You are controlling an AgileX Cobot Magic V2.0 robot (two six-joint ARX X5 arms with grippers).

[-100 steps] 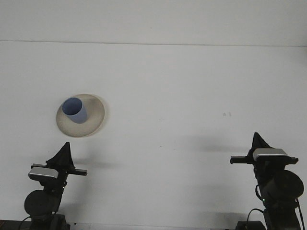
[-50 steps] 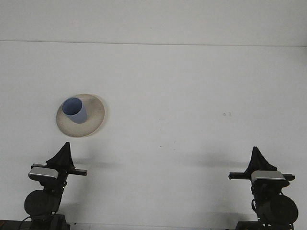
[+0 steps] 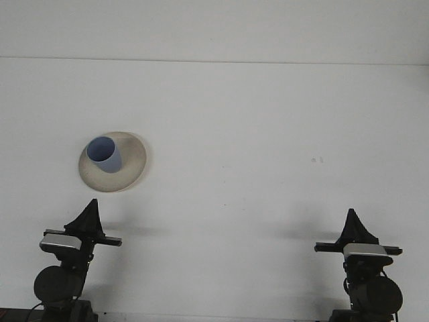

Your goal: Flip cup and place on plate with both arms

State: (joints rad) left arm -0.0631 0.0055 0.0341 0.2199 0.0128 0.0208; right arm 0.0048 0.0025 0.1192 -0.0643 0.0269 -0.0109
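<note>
A white table point(image 3: 255, 134) fills the view, seen from above and behind the robot. The main landmark is a round cream plate point(image 3: 131, 164) lying on the left half of the table. A blue cup point(image 3: 104, 154) stands on the plate, toward its left side, mouth up and leaning slightly, its open rim facing the camera. Nothing touches the cup or the plate. The left gripper point(image 3: 90, 211) sits directly below the plate, near the bottom edge of the view and apart from the plate, its dark fingers coming together in a point aimed up toward the plate; its jaws look clenched, with nothing between them. The right gripper point(image 3: 352, 221) is far to the right of the plate and lower, well apart from it, also near the bottom edge. Its fingers likewise meet in a dark point, jaws clenched and empty. Two faint specks point(image 3: 316, 159) mark the table to the right of the plate.
</note>
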